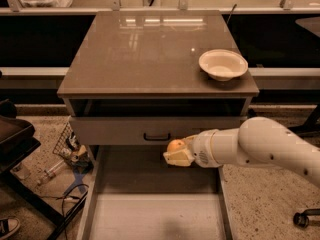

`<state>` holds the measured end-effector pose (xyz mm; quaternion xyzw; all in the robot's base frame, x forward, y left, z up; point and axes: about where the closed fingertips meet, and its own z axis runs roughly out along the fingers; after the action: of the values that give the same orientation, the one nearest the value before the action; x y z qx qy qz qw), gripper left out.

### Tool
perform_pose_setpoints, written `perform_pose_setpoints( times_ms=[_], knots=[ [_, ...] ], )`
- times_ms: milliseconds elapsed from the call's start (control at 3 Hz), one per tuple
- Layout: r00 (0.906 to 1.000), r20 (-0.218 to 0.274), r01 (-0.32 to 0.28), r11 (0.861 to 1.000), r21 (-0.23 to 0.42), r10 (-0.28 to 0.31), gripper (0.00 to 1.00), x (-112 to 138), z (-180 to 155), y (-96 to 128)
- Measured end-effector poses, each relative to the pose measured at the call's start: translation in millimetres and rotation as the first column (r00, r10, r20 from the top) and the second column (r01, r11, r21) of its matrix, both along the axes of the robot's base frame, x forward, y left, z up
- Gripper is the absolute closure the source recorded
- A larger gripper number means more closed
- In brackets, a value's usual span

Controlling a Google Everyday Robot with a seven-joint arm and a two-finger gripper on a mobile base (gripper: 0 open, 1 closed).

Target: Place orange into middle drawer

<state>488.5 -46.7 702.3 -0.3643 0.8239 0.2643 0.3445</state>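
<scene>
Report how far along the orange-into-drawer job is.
Done: the middle drawer stands pulled out, and the orange is picked up. In hand: the gripper, shut on the orange, holds it above the drawer's rear end, below the handled drawer front. Left: lower it and release it inside.

The drawer point(155, 214) offers open floor in front of the hand point(175, 155), which grips the orange point(175, 145) over its back part. Just behind, the handled front point(115, 130) blocks the way. 2 thin walls bound the sides; the arm point(260, 146) crosses the right one.
</scene>
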Motion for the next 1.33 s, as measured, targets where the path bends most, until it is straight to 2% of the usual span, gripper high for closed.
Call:
perform_pose_setpoints(
  times_ms=[333,667,1000,1333],
  knots=[
    [0.9948,-0.077,-0.069,0.997,-0.018,0.068,1.0,21.1,-127.7,-22.2],
    [0.9787,-0.127,-0.168,0.985,-0.041,0.162,1.0,24.7,-214.2,-36.1],
    [0.9613,-0.128,-0.253,0.966,-0.06,0.244,1.0,13.1,-280.2,-40.4],
    [0.9441,-0.133,-0.318,0.94,-0.125,0.302,0.99,-1.2,-328.3,-35.8]
  ],
)
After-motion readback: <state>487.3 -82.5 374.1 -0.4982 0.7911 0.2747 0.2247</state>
